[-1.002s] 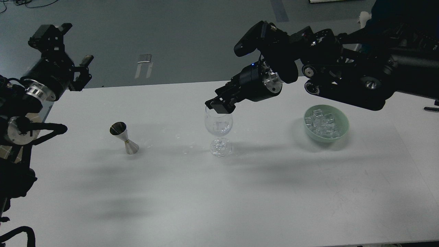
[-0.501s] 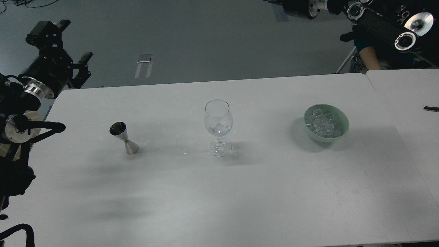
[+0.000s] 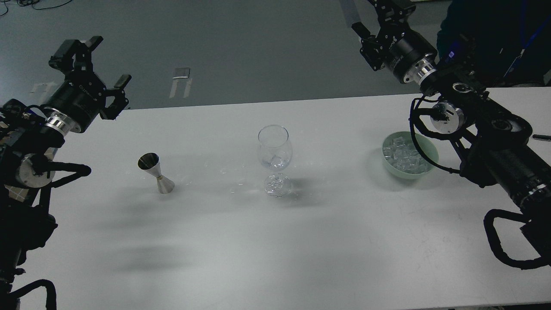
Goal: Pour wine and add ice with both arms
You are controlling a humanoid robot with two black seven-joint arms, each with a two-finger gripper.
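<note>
A clear wine glass [image 3: 274,148] stands upright in the middle of the white table [image 3: 275,241]. At least one ice cube [image 3: 276,162] lies in its bowl; the wine there is too faint to tell apart. A green bowl [image 3: 431,156] at the right holds a heap of ice [image 3: 402,155]. A steel jigger [image 3: 156,173] stands at the left. My left gripper [image 3: 109,61] is open and empty, raised beyond the table's far left edge. My right gripper [image 3: 379,17] is open and empty, high behind the green bowl.
My right forearm [image 3: 495,142] with its looped cable lies over the table's right side, just beside the green bowl. A small black object [image 3: 541,137] lies at the far right edge. Small droplets or specks [image 3: 224,172] dot the table between jigger and glass.
My right gripper has left the glass rim, swung up and away to the right, and now stands behind the green bowl. My left gripper has shifted slightly to the right.
</note>
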